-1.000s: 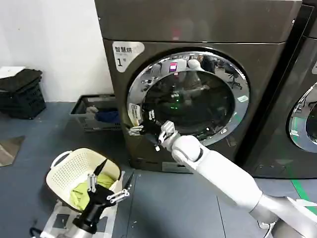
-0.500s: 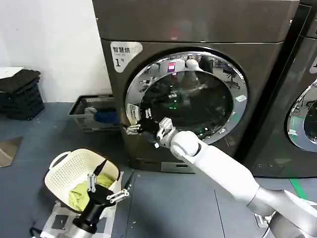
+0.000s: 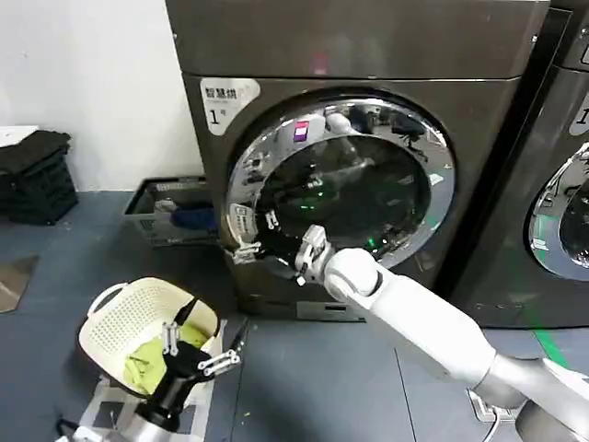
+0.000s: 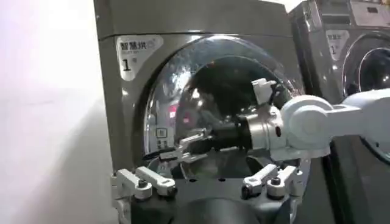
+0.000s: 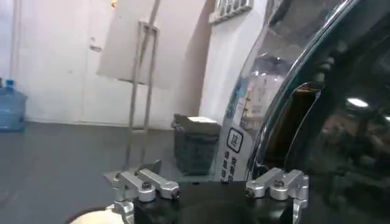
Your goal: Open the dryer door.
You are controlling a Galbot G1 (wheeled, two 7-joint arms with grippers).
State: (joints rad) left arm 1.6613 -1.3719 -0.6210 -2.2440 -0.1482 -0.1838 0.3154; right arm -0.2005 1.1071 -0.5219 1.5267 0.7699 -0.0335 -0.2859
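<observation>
Right gripper extended forward, fingers spread; left gripper parked low, fingers apart.

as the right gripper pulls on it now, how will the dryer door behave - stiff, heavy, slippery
The dryer door is a wide chrome ring around dark glass, so probably rigid and fairly heavy; expect it to swing, not flex. The polished rim where the right gripper works looks smooth, so a slip is possible. The left gripper waits low over the basket.

A glossy white right arm (rounded joint) ends in a black, silver-fingered tool.
</observation>
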